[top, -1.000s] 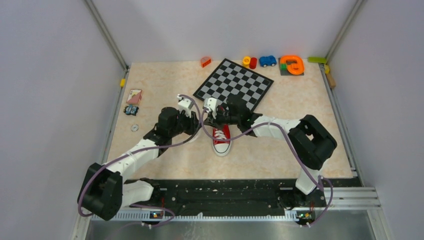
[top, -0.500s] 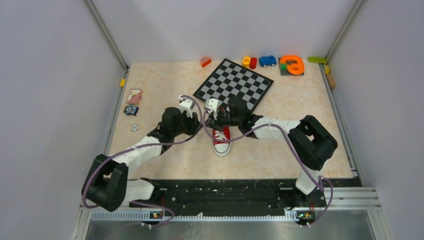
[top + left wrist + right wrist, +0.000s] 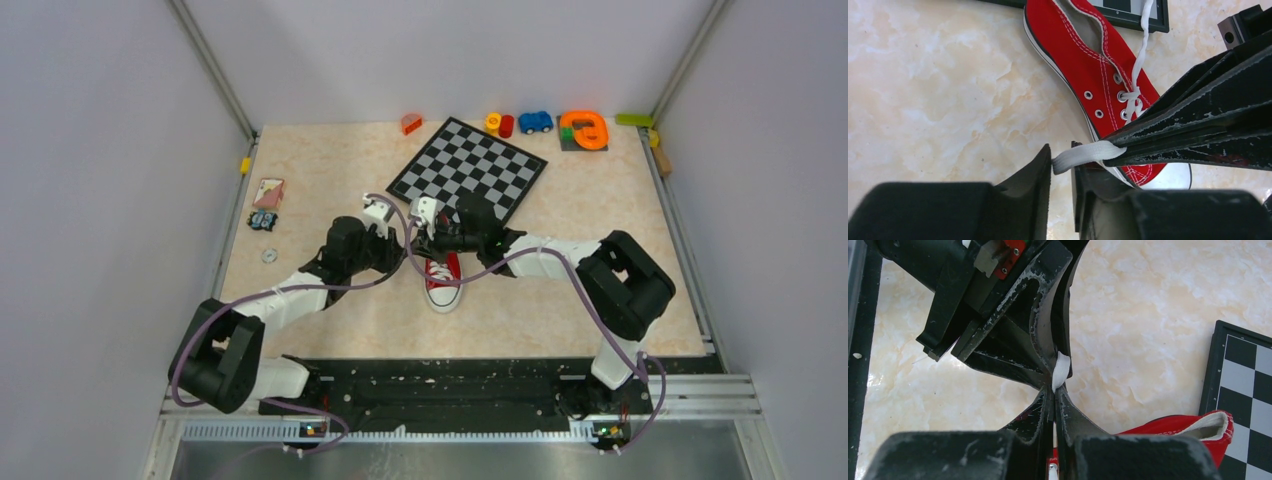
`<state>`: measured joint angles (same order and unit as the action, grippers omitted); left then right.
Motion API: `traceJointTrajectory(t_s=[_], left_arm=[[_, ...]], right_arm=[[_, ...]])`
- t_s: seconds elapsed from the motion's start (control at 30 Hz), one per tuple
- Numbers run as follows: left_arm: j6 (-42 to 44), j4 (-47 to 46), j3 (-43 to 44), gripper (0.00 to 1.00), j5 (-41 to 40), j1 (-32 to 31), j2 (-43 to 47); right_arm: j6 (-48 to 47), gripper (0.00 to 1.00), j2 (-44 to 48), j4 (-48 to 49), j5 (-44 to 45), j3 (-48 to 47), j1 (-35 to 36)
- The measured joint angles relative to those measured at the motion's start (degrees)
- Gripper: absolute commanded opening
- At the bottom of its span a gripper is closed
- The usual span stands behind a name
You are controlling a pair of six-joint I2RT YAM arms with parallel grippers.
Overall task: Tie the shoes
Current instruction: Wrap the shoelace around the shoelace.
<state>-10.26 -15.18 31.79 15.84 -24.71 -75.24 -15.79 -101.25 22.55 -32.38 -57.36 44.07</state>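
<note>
The shoe, a red sneaker with white laces, lies mid-table with its toe toward the arms; in the left wrist view the shoe shows its eyelets. My right gripper is shut on a white lace, whose end pokes out past its tips. That lace end reaches into the narrow gap between the jaws of my left gripper, which stand slightly apart around it. Both grippers meet just left of the shoe's tongue, left gripper against right gripper.
A chessboard lies right behind the shoe. Toys line the back edge: an orange piece, small cylinders, a blue car, an orange ring. A card and a washer lie at the left.
My left arm has lowered its gripper a little. The right arm and the shoe have stayed put.
</note>
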Motion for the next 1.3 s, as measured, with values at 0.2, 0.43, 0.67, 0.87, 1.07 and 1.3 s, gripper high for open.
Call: traceJointTrajectory(t_s=[0.2, 0.43, 0.67, 0.87, 1.07, 1.3], left_arm=[[0.74, -0.28, 0.00, 0.35, -0.52, 0.00, 0.00], [0.55, -0.07, 0.00, 0.30, -1.51, -0.02, -0.04], [0.37, 0.24, -1.16, 0.12, -2.25, 0.00, 2.93], [0.35, 0.24, -1.86, 0.00, -2.89, 0.00, 5.77], [-0.39, 2.80, -1.86, 0.05, -5.49, -0.02, 5.99], [-3.04, 3.48, -2.40, 0.05, -9.35, 0.00, 8.66]], right_arm=[[0.48, 0.00, 0.00, 0.00, -0.55, 0.00, -0.09], [0.87, 0.00, 0.00, 0.00, -1.29, 0.00, -0.33], [0.92, 0.00, 0.00, -0.07, -1.62, 0.00, -0.37], [0.90, 0.00, 0.00, -0.24, -1.79, 0.00, -0.37], [1.05, 0.00, 0.00, -0.26, -1.84, 0.00, -0.55], [2.38, 0.00, 0.17, 0.20, -2.62, 0.00, -1.33]])
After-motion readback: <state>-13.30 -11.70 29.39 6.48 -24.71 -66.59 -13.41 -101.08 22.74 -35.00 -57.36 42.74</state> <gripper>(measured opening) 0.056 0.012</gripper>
